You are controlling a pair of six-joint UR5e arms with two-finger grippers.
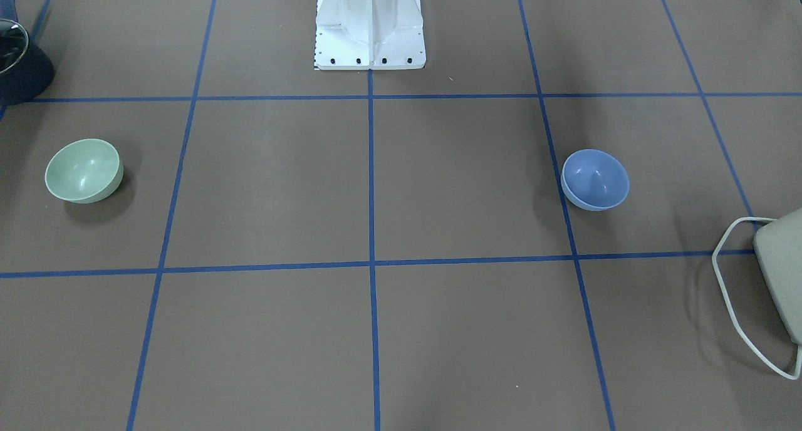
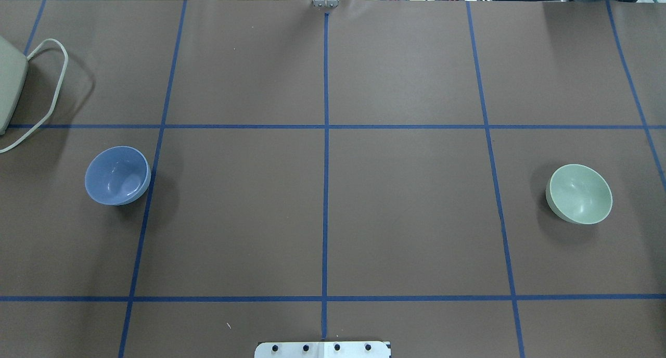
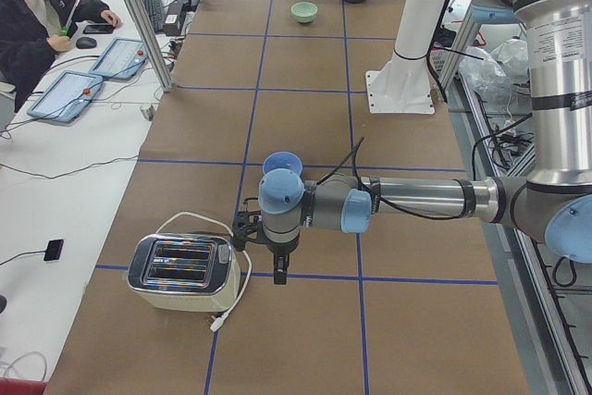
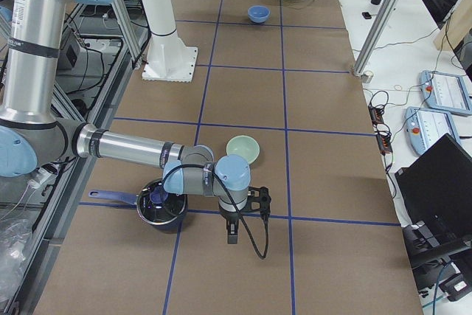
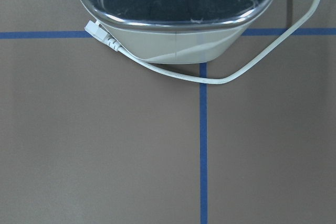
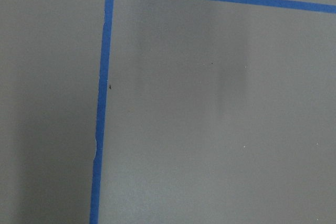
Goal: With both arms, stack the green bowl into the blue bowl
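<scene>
The green bowl (image 2: 579, 193) stands upright on the table's right side; it also shows in the front view (image 1: 83, 170) and the right view (image 4: 243, 150). The blue bowl (image 2: 117, 175) stands upright on the left side, also in the front view (image 1: 595, 179) and the left view (image 3: 282, 165). The left gripper (image 3: 280, 273) hangs above the table beside a toaster. The right gripper (image 4: 232, 232) hangs above the table just past the green bowl. Both show only in the side views, so I cannot tell if they are open or shut. Neither touches a bowl.
A cream toaster (image 3: 180, 272) with a loose white cord (image 5: 231, 74) stands at the table's left end. A dark pot (image 4: 162, 203) stands at the right end under the right arm. The white pedestal (image 1: 369, 30) stands at the robot's edge. An operator (image 3: 37, 16) sits at a side desk.
</scene>
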